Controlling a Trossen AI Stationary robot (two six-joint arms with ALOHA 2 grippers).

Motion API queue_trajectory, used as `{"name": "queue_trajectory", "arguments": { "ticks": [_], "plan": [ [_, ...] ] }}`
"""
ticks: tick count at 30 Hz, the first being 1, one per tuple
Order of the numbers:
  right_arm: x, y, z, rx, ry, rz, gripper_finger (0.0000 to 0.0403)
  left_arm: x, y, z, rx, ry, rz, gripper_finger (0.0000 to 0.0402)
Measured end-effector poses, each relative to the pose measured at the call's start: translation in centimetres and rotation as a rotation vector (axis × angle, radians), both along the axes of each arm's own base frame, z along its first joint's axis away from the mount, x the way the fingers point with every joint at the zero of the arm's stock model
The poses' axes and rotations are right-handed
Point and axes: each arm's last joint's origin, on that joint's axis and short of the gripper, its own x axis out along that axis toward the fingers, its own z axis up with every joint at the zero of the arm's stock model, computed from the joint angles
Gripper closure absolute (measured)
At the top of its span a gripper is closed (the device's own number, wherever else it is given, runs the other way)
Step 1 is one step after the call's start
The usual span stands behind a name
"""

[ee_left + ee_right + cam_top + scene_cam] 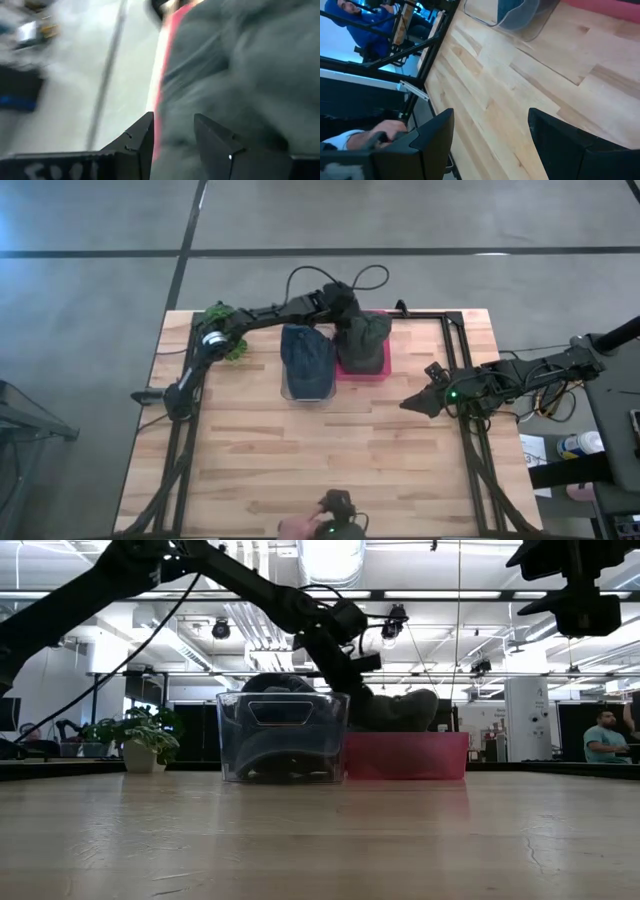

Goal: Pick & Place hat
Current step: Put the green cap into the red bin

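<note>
A grey-green hat (366, 335) sits bunched up in a pink bin (362, 371) at the table's far side; it also shows in the low view (402, 710). A blue hat (307, 356) lies in a clear bin (283, 740) just left of it. My left gripper (344, 308) is open and slants down at the grey-green hat's far left side; the cloth (240, 75) fills the view just beyond its fingertips (173, 117), and I cannot tell whether they touch it. My right gripper (410, 403) hangs open above the table's right part, holding nothing (490, 112).
A potted plant (226, 330) stands at the far left corner. Black frame rails (462, 370) run along the table's sides. A person's hand (298, 527) and a dark device (336, 506) are at the near edge. Bare wood lies across the middle and near part.
</note>
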Motion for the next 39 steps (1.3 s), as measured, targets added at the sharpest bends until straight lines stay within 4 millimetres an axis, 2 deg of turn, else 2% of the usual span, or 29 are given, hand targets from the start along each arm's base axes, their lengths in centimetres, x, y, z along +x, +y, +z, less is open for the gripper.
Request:
{"name": "queue_trajectory", "arguments": {
  "ticks": [4, 9, 12, 15, 17, 25, 29, 35, 39],
  "plan": [
    [0.0, 0.0, 0.0, -0.002, -0.002, -0.005, 0.0154, -1.1, -0.1, 1.3, 0.089, 0.093, 0.089, 0.0268],
    [0.0, 0.0, 0.0, -0.014, -0.003, 0.003, 0.0154, -3.4, -1.4, 7.3, 0.130, 0.012, 0.131, 0.0268],
    [0.0, 0.0, 0.0, -0.032, -0.005, 0.014, 0.0154, -5.1, -3.2, 10.0, 0.038, -0.019, 0.084, 0.0268],
    [0.0, 0.0, 0.0, -0.053, -0.006, 0.027, 0.0154, -6.2, -5.1, 10.4, -0.114, 0.027, -0.014, 0.0268],
    [0.0, 0.0, 0.0, -0.068, -0.006, 0.037, 0.0154, -6.4, -5.9, 9.8, -0.177, 0.080, -0.058, 0.0268],
    [0.0, 0.0, 0.0, -0.086, -0.007, 0.045, 0.0154, -4.4, -7.1, 5.0, -0.131, 0.266, -0.251, 0.0268],
    [0.0, 0.0, 0.0, -0.083, -0.007, 0.043, 0.0154, -2.9, -6.7, 3.1, -0.155, 0.197, -0.265, 0.0268],
    [0.0, 0.0, 0.0, -0.080, -0.007, 0.040, 0.0154, -0.5, -5.5, 0.3, 0.016, 0.175, -0.288, 0.0268],
    [0.0, 0.0, 0.0, -0.081, -0.002, 0.041, 0.0154, 0.4, -5.1, -1.4, 0.023, 0.165, -0.308, 0.0268]
  ]
}}
